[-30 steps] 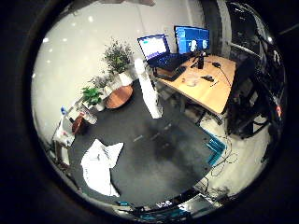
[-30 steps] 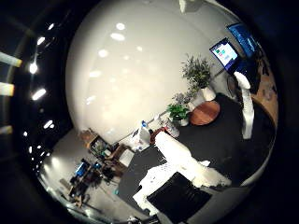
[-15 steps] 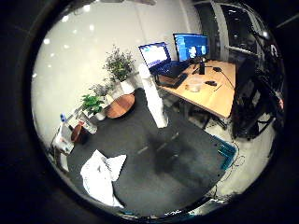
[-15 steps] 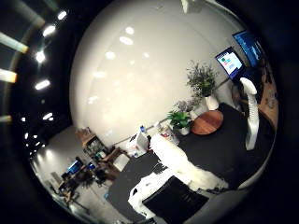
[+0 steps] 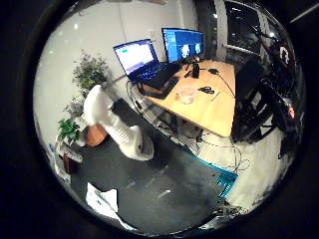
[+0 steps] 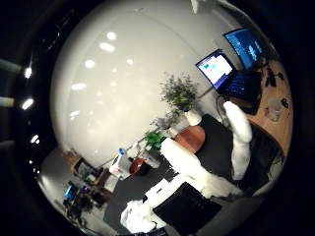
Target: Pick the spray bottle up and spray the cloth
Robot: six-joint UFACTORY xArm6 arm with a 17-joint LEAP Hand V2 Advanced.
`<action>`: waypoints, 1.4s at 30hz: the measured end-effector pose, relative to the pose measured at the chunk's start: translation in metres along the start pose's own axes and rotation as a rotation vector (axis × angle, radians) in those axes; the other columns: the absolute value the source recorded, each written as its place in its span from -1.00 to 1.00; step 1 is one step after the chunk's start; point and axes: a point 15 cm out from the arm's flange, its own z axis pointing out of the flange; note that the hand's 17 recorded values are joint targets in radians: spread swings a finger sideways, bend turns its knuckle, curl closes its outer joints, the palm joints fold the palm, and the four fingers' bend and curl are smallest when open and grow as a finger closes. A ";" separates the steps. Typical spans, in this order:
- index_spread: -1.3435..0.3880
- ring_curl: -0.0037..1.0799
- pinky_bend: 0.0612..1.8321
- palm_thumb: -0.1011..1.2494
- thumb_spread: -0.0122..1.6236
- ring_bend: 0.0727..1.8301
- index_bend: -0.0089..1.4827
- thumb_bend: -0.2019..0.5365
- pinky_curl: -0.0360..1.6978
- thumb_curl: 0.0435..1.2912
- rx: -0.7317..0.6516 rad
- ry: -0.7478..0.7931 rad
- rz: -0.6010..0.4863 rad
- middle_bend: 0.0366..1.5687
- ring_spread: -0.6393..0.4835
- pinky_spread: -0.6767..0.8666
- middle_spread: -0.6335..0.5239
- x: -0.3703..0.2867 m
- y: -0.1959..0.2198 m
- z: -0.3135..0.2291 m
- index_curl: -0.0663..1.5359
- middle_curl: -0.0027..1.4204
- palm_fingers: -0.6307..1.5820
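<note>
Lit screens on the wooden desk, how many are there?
2. A laptop stands open at the desk's far corner near the plants, and a monitor stands right beside it. Others may be out of view.

One spray bottle (image 6: 119,160) and one white cloth (image 5: 102,199) show on the dark surface (image 5: 164,186). Two lit screens stand on one wooden desk (image 5: 219,107): a laptop (image 5: 144,62) and a monitor (image 5: 183,45). Three potted plants (image 6: 178,96) stand by the wall.
</note>
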 end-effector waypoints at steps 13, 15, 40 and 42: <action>0.37 -0.54 -0.29 -0.14 0.31 -0.77 -0.75 -0.53 -0.70 -0.40 -0.091 0.057 0.135 -0.81 0.76 0.66 0.49 0.047 0.037 0.046 -0.51 -0.62 -0.28; 0.38 -0.54 -0.29 -0.17 0.31 -0.77 -0.75 -0.53 -0.70 -0.41 -0.095 0.050 0.162 -0.81 0.76 0.66 0.50 0.045 0.040 0.049 -0.51 -0.62 -0.29; 0.40 -0.53 -0.28 -0.40 0.29 -0.76 -0.75 -0.53 -0.69 -0.51 -0.156 -0.049 0.318 -0.81 0.75 0.65 0.52 0.006 0.074 0.082 -0.51 -0.61 -0.31; 0.40 -0.53 -0.28 -0.40 0.29 -0.76 -0.75 -0.53 -0.69 -0.51 -0.166 -0.053 0.326 -0.81 0.75 0.65 0.52 0.007 0.078 0.087 -0.51 -0.62 -0.31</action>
